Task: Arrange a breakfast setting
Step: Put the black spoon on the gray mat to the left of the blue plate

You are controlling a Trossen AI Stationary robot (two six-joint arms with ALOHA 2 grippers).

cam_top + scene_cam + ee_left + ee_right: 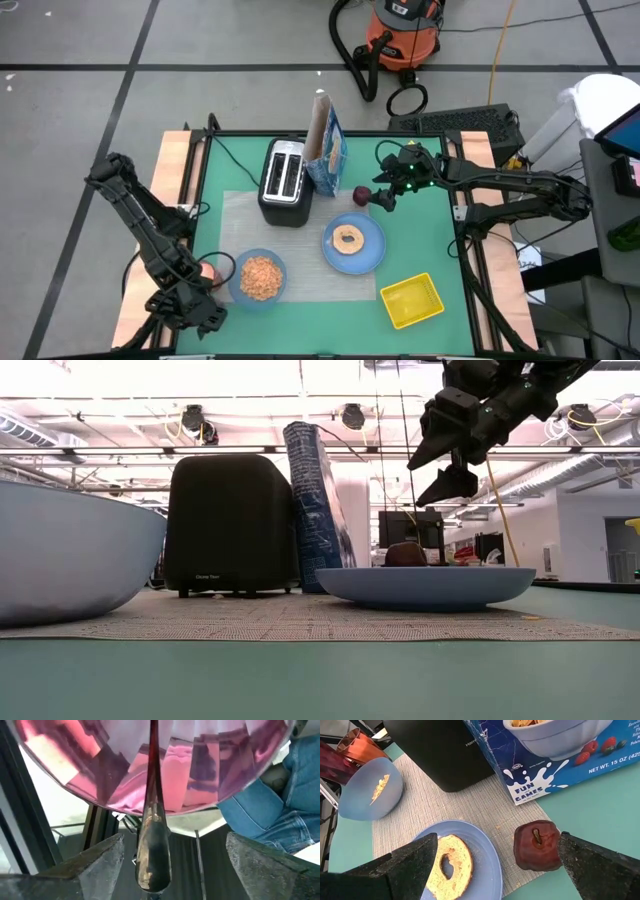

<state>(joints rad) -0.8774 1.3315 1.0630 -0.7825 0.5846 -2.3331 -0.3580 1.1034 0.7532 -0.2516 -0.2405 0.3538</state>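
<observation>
On the grey mat, which we take as our landmark, stands the black-and-silver toaster at the far edge, with the blue cereal box upright just beside it, at the same edge. The light-blue bowl holding cereal sits on the mat's near left part, and the light-blue round plate on its right part carries the small browned bagel. The dark red fruit rests at the mat's right edge, just beyond the plate (whether it touches the plate rim we cannot tell). The yellow square tray lies off the mat, near its right front corner.

Above the fruit we see the right gripper hovering, fingers spread wide and holding nothing. Off the mat's near left corner, the left gripper is spread too, the dark stem of a shiny pink object lying between its fingers without either touching it.
</observation>
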